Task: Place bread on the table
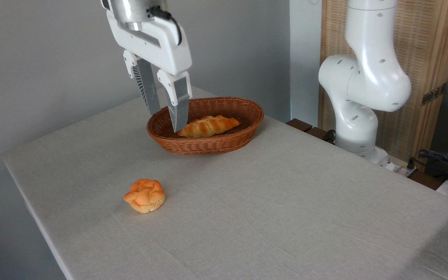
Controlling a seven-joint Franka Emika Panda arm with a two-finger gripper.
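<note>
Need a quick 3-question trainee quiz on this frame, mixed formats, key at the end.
1. True or false: the round bun lies on the table cloth, outside the basket.
2. What is in the wicker basket? A) nothing B) one braided loaf C) two buns
3. Fill in: the gripper hangs above the table in front of the basket, its jaws ____ and holding nothing.

Key: 1 true; 2 B; 3 open.

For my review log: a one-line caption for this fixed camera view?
Open gripper above the table in front of wicker basket holding braided loaf; bun on the table.
</note>
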